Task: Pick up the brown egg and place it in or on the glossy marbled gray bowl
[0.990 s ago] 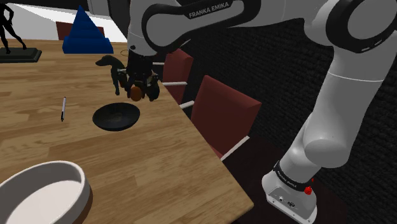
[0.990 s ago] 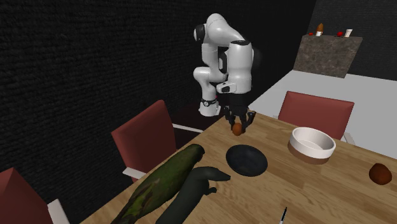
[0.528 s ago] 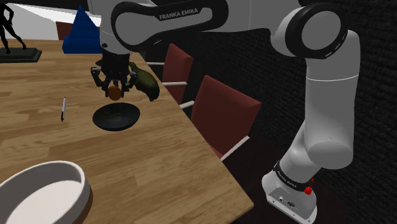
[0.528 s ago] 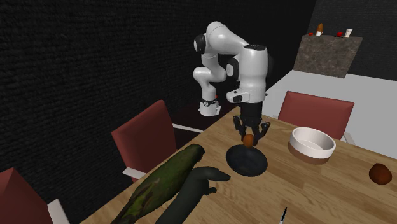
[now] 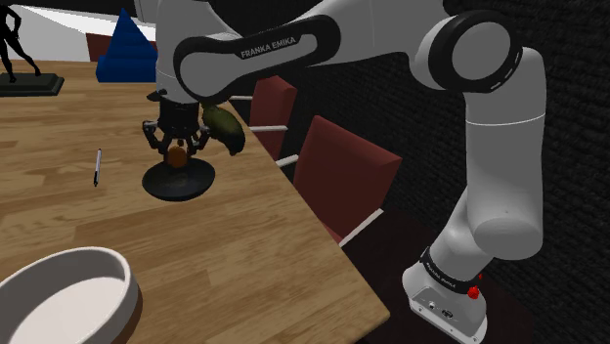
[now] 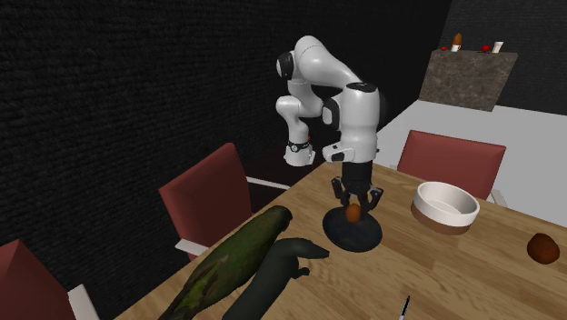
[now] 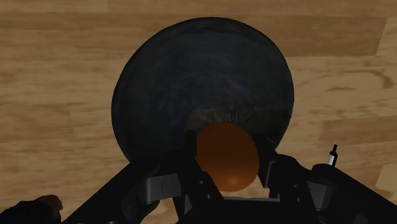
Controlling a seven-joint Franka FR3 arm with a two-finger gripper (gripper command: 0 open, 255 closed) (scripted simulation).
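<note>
Wrist view shows the black end effector (image 7: 228,170) pinching the rounded orange-brown egg (image 7: 226,153) just above the glossy dark marbled bowl (image 7: 203,76) on the wooden bench (image 7: 57,95). Best lower it nearer the bowl's centre, then release slowly so it settles.

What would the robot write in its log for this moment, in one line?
gripper: shut on brown egg | egg: held over dark bowl | bowl: on wooden table | next: release

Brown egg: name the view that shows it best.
The wrist view: the brown egg is large and plain, clasped in the hand over the dark bowl. The shoulder and second exterior views show it as a small orange-brown spot in the hand.
</note>
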